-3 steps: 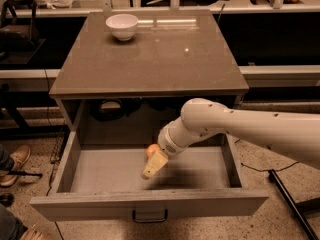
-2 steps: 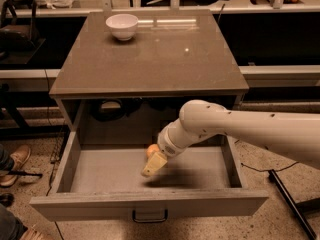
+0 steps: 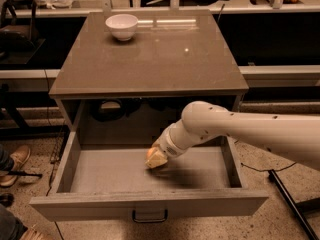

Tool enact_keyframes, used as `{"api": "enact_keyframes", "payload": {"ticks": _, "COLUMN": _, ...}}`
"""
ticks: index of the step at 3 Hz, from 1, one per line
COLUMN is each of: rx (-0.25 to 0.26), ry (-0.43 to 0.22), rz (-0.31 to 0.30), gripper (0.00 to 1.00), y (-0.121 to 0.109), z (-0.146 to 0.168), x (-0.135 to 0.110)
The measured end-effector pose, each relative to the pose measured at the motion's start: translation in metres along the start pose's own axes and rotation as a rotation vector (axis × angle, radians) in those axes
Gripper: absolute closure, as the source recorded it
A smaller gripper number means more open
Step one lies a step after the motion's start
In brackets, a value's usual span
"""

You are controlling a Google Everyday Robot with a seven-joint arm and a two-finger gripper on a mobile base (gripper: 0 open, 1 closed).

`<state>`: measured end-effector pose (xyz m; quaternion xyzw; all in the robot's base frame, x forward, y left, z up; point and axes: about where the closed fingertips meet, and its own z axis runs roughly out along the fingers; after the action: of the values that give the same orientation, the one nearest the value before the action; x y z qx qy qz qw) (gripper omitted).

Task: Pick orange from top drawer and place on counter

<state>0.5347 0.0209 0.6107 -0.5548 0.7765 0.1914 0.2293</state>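
The top drawer (image 3: 105, 174) is pulled wide open below the counter (image 3: 150, 59). My gripper (image 3: 156, 159) is down inside the drawer, near the middle of its floor, at the end of my white arm (image 3: 240, 129), which reaches in from the right. The orange (image 3: 150, 152) shows only as a small orange patch at the gripper's upper left edge. It sits right against the gripper and is mostly hidden by it. The drawer's front panel has a small dark handle (image 3: 149, 216).
A white bowl (image 3: 122, 26) stands at the back left of the counter. A person's shoes (image 3: 15, 161) are on the floor at the left. A dark rod (image 3: 290, 204) lies on the floor at the right. Tables and clutter stand behind the cabinet.
The gripper has shifted slightly over the orange, so less of the orange shows now. Nothing else has moved.
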Motion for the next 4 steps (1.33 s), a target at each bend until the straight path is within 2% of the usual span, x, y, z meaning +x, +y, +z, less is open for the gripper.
{"api": "enact_keyframes", "payload": {"ticks": 1, "rx": -0.038, "ry": -0.109, "rz": 0.004, "gripper": 0.84, "y": 0.001, "z": -0.016, "x": -0.014}}
{"api": "enact_keyframes", "payload": {"ticks": 2, "rx": -0.027, "ry": -0.292, "rz": -0.036, "gripper": 1.0, "y": -0.012, "z": -0.078, "x": -0.031}}
{"api": "enact_keyframes", "payload": {"ticks": 3, "rx": 0.062, "ry": -0.393, "rz": -0.138, "gripper": 1.0, "y": -0.018, "z": -0.147, "x": -0.032}}
{"api": "enact_keyframes", "payload": {"ticks": 4, "rx": 0.201, "ry": -0.429, "rz": -0.277, "gripper": 1.0, "y": -0.012, "z": -0.206, "x": -0.033}}
